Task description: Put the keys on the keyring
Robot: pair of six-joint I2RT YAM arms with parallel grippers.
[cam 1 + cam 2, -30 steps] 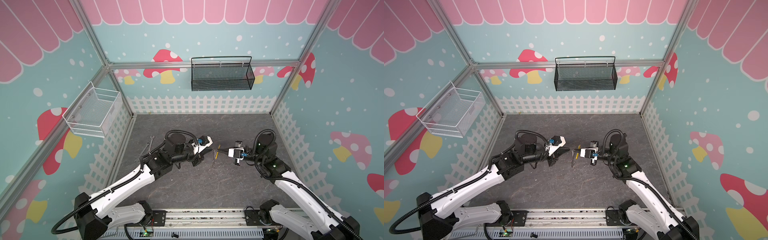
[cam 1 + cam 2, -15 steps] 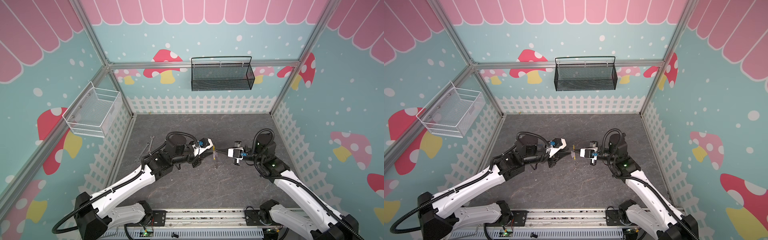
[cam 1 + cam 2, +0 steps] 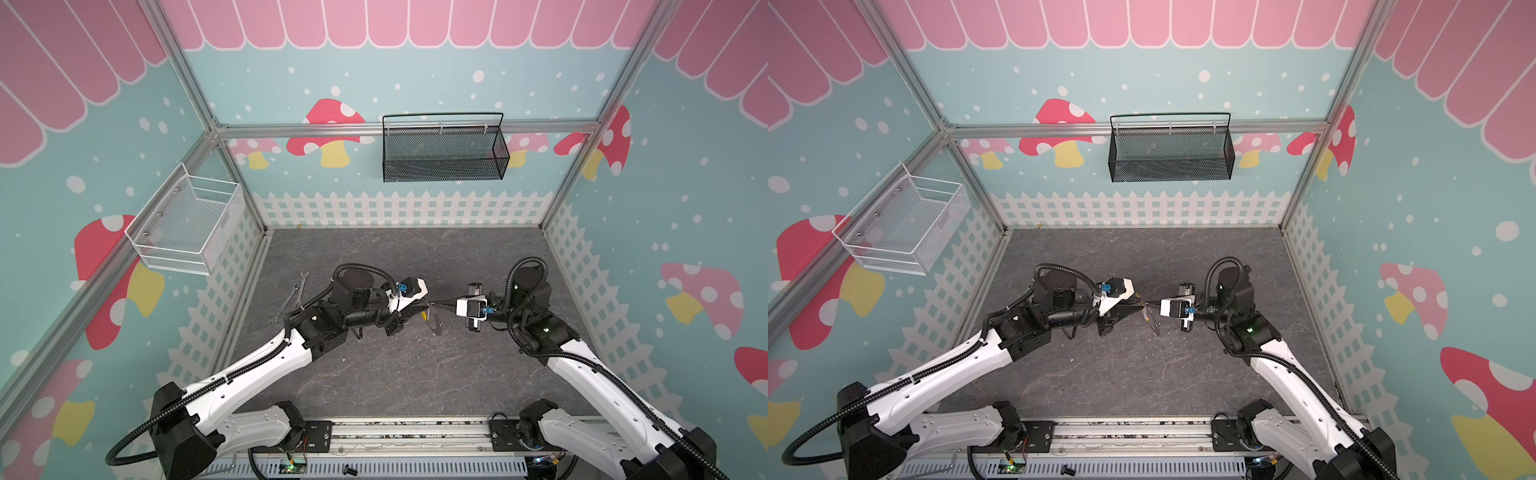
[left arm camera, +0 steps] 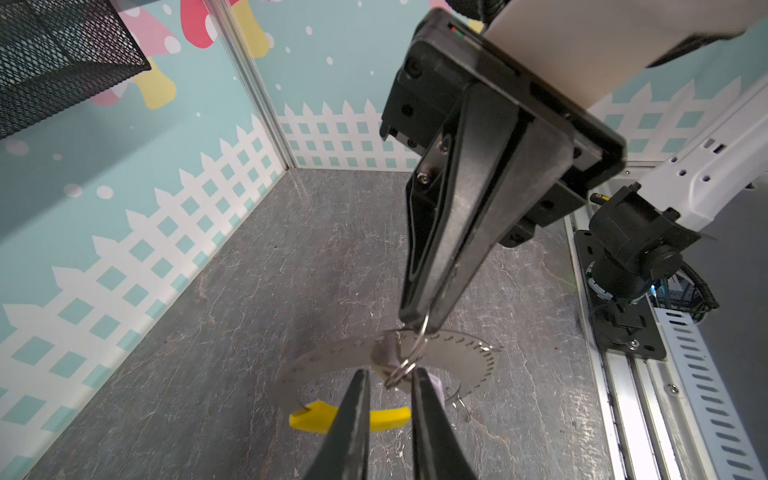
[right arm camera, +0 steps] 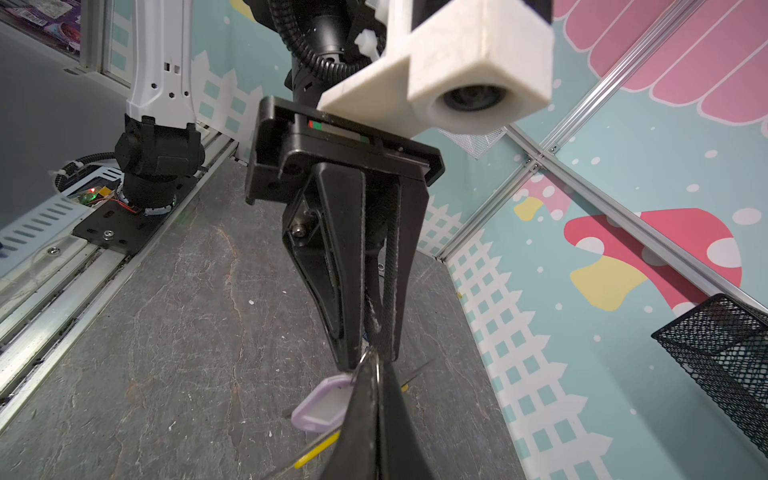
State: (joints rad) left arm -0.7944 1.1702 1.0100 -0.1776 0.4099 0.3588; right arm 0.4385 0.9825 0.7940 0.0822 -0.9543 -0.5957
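— Since a second ago the white left arm (image 3: 266,365) has barely moved; its black left gripper (image 5: 369,360) now meets the right gripper (image 4: 419,326) tip to tip.
— Holding what?
— Thin dark wire keyring with yellow plastic segment (image 4: 316,417) sits just below both; right fingers (image 4: 457,232) clamp the small silver split ring (image 4: 400,372) of the lilac-tagged silver key (image 5: 320,405); left fingers (image 4: 357,415) flank it, narrowly parted; whether they bite, I cannot tell.
— Risk?
— Likely a fumbled handover; key drops beside the keyring.

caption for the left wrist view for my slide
Shut right end effector holds linked split rings that reach between the left end effector's parted fingers, keyring's yellow segment beyond.
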